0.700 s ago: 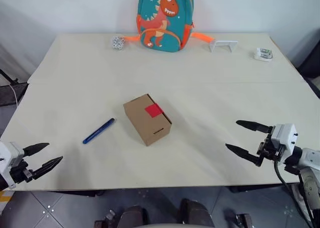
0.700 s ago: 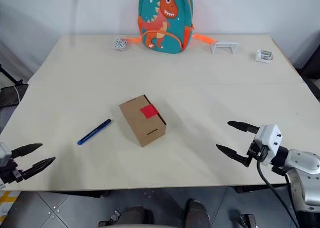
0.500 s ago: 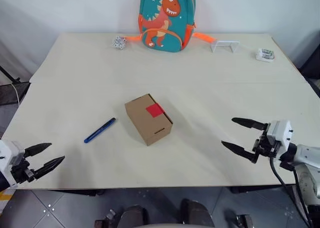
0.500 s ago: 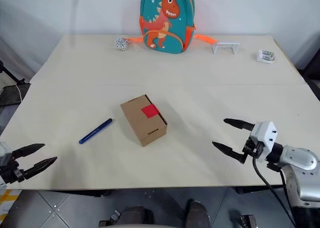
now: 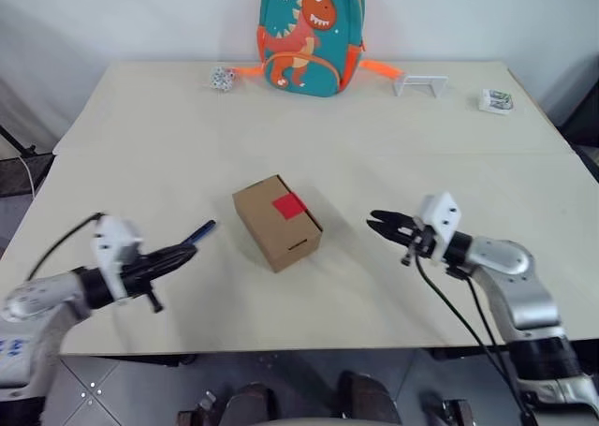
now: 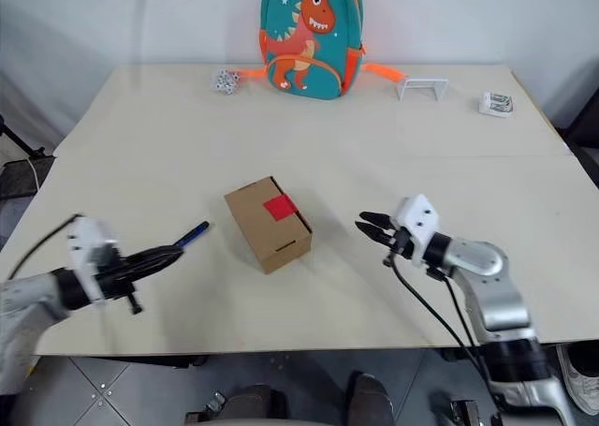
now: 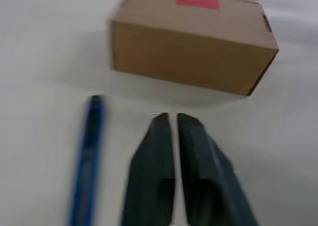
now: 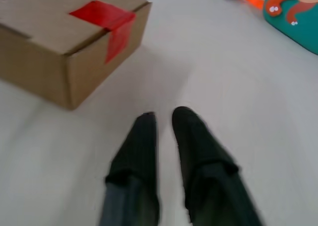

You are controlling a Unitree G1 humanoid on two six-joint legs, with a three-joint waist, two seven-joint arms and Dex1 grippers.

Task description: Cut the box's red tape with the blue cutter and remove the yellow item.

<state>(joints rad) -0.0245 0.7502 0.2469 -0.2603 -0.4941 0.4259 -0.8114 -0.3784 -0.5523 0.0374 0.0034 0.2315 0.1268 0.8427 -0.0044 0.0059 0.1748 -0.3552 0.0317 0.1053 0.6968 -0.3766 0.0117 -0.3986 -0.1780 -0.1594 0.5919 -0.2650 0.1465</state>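
Left gripper (image 5: 183, 251) is over the near-left part of the table (image 5: 140, 136), fingers together, holding nothing, tip just beside the far end of the blue cutter (image 5: 200, 229); whether it touches the cutter I can't tell. The cutter lies flat, running near-left to far-right, its far end aimed at the box (image 5: 276, 221) but apart from it. Right gripper (image 5: 376, 225) is right of the box, fingers nearly closed, empty, pointing left at the box with a clear gap of bare table between. The box sits mid-table between both grippers, flaps closed, red tape (image 5: 288, 206) intact across the top seam and folded down over its right edge. Along the far edge: small patterned ball (image 5: 220, 79) at left, dinosaur backpack (image 5: 309, 35) at centre, white stand (image 5: 420, 83), small white device (image 5: 495, 100) at far right.
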